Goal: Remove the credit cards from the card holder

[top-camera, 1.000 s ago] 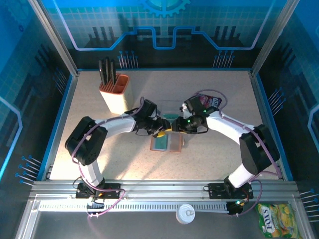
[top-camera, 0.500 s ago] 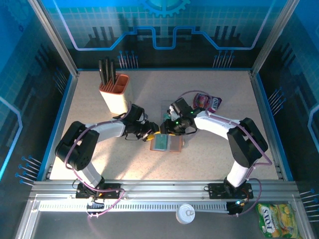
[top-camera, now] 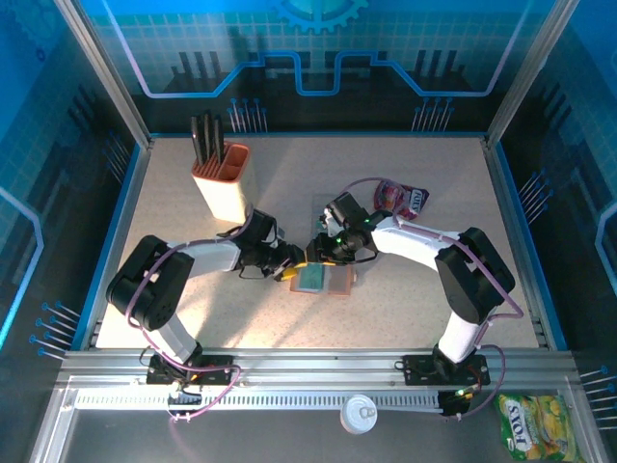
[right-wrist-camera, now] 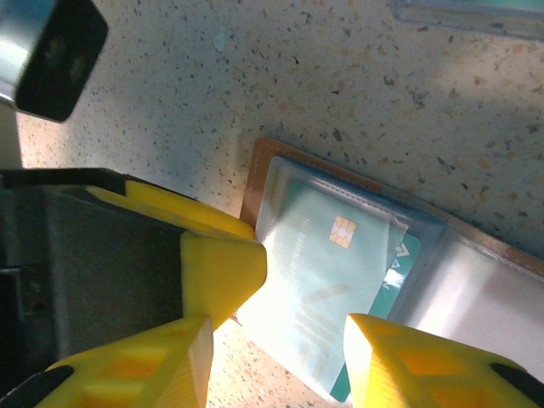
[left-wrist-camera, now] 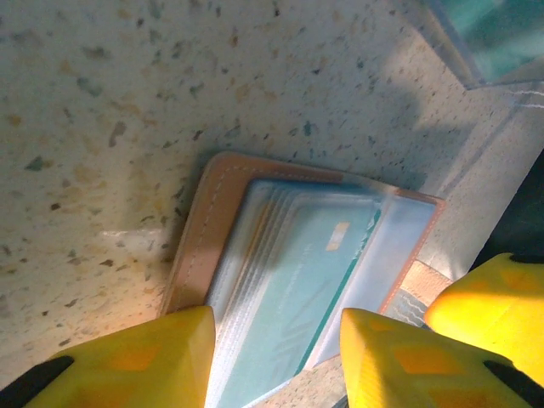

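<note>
Now, from above: my left gripper point(top-camera: 292, 268) and right gripper point(top-camera: 324, 253) meet over the open card holder point(top-camera: 325, 281).
Left wrist: jaws apart, nothing held; the credit cards point(left-wrist-camera: 297, 297) lie in their pocket, straight ahead between my jaws.
Right wrist: jaws parted, empty; a teal card point(right-wrist-camera: 310, 289) juts out between them.
Doing it well: left should pin the card holder, right should pinch only the loose card edge.

Speckled beige table point(top-camera: 463, 183) w/ blue-lit printed walls point(top-camera: 318, 58) around.

Knife block point(top-camera: 221, 183) and snack pouch point(top-camera: 405, 199) stand beyond the card holder point(top-camera: 335, 282); nearer table point(top-camera: 386, 316) lies bare.
</note>
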